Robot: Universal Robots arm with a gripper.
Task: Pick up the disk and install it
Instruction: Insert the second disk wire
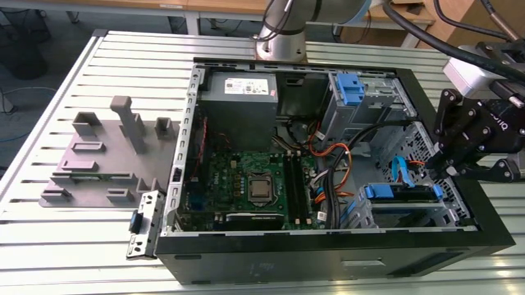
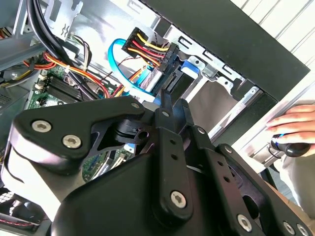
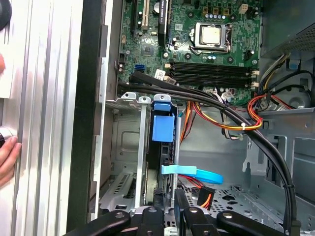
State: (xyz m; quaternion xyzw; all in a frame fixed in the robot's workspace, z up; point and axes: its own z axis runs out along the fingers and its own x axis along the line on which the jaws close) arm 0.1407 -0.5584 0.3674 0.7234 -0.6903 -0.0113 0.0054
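Observation:
The disk [image 1: 399,192] stands on edge in the lower drive bay of the open computer case [image 1: 328,258], at the exterior view's right, with its blue carrier frame round it. In the first wrist view the disk's blue carrier tab [image 3: 163,129] sits between the bay's metal rails. My gripper [image 1: 453,174] hangs just over the far end of the disk, at the case's right wall. The gripper [image 2: 173,104] looks shut: its two black fingers stand close together with nothing held between them. In the first wrist view the gripper [image 3: 169,202] is right above the disk's edge.
A blue data cable [image 3: 194,173] and red-yellow power wires [image 2: 147,46] lie beside the disk. The motherboard [image 1: 254,184], a grey power-supply box [image 1: 240,92] and a blue clip [image 1: 350,89] fill the case. A grey fixture [image 1: 107,153] stands on the table. A person's hand [image 2: 295,123] rests outside the case.

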